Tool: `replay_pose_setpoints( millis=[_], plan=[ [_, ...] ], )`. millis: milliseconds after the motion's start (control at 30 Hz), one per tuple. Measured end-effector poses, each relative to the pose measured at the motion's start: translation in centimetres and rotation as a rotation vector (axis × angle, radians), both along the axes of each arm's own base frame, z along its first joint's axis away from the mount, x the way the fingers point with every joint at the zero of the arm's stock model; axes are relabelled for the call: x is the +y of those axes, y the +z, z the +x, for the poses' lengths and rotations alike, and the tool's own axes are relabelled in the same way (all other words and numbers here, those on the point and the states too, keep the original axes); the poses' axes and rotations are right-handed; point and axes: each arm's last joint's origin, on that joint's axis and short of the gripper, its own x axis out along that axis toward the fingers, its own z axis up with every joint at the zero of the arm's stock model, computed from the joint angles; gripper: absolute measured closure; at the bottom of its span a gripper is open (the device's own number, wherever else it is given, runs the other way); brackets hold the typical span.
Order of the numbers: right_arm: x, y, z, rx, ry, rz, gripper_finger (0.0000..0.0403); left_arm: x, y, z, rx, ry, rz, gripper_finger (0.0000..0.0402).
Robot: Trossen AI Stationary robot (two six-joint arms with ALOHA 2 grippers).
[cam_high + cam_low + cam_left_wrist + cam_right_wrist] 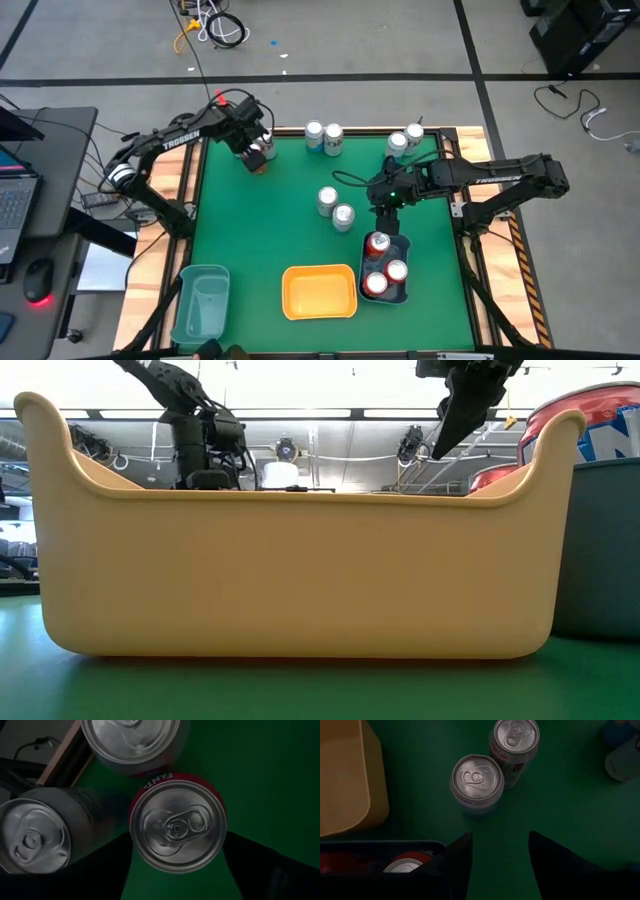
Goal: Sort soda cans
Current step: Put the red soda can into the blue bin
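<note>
Over the table's far left corner, my left gripper hangs straight above an upright red can, fingers spread wide with the can between them; two more cans stand touching or just beside it. My right gripper is also open and empty, beside the dark bin, with two silver cans just left of it. I judge the left arm nearer its grasp.
</note>
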Motion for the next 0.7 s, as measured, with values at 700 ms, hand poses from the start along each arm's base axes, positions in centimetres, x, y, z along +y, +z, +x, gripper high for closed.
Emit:
replay_pose_setpoints(
  millis=[700],
  plan=[
    [0.0, 0.3, 0.5, -0.059, 0.003, 0.005, 0.0224, -4.0, -0.1, 3.4, -0.095, -0.251, -0.11, 0.0164]
  ],
)
